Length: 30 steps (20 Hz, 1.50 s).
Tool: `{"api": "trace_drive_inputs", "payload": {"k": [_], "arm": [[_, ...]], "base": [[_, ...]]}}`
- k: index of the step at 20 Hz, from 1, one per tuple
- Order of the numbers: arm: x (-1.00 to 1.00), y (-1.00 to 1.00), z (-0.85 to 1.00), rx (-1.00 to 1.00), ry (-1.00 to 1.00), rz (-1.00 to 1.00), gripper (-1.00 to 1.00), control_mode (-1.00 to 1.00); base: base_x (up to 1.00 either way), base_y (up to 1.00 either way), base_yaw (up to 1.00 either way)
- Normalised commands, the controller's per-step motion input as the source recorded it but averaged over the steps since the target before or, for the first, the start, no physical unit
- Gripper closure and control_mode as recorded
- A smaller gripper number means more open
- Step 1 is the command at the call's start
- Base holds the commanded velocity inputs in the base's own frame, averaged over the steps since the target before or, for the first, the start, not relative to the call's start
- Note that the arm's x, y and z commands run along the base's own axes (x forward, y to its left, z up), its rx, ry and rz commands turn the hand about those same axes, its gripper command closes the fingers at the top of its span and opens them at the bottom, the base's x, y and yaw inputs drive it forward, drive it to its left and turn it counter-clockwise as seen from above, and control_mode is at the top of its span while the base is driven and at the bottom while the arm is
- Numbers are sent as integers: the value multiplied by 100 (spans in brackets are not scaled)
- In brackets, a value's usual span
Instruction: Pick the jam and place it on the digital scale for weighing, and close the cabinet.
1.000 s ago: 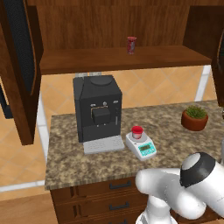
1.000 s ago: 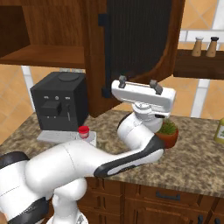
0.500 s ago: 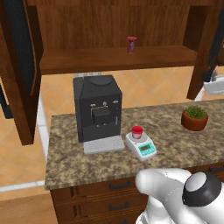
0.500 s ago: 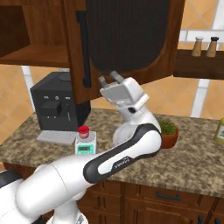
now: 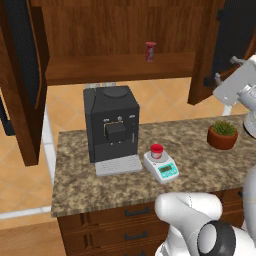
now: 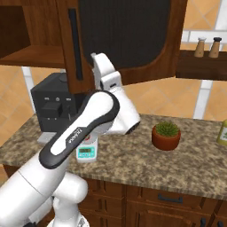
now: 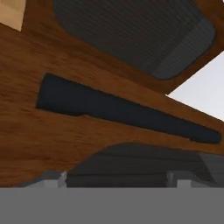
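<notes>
Left base view: the small red-lidded jam jar (image 5: 157, 150) sits on the flat white digital scale (image 5: 162, 167), right of the black coffee machine (image 5: 111, 124). The gripper (image 5: 231, 79) is up against the dark-brown wooden cabinet's (image 5: 120, 45) right door; whether its jaws are open or closed cannot be told.

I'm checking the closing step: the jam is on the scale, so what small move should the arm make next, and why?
Probably keep pressing the right cabinet door toward shut. The jam already sits on the digital scale, and both doors still stand open. The tool is up against that door's face, beside its black bar handle, so a short push further inward seems the natural step.
</notes>
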Motion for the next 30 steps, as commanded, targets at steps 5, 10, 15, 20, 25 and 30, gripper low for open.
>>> {"api": "trace_drive_inputs", "payload": {"k": [5, 10, 15, 20, 25, 30], "arm": [[100, 27, 0, 0, 15, 0, -100, -100], [100, 10, 0, 0, 16, 2, -100, -100], [99, 10, -10, 0, 3, 0, -100, -100], [81, 2, -32, 0, -1, 0, -100, -100], [72, 1, -42, 0, -1, 0, -100, -100], [-6, -6, -2, 0, 0, 0, -100, -100]], "base": [[0, 0, 0], [0, 0, 0], [0, 0, 0], [0, 0, 0], [0, 0, 0], [0, 0, 0]]}}
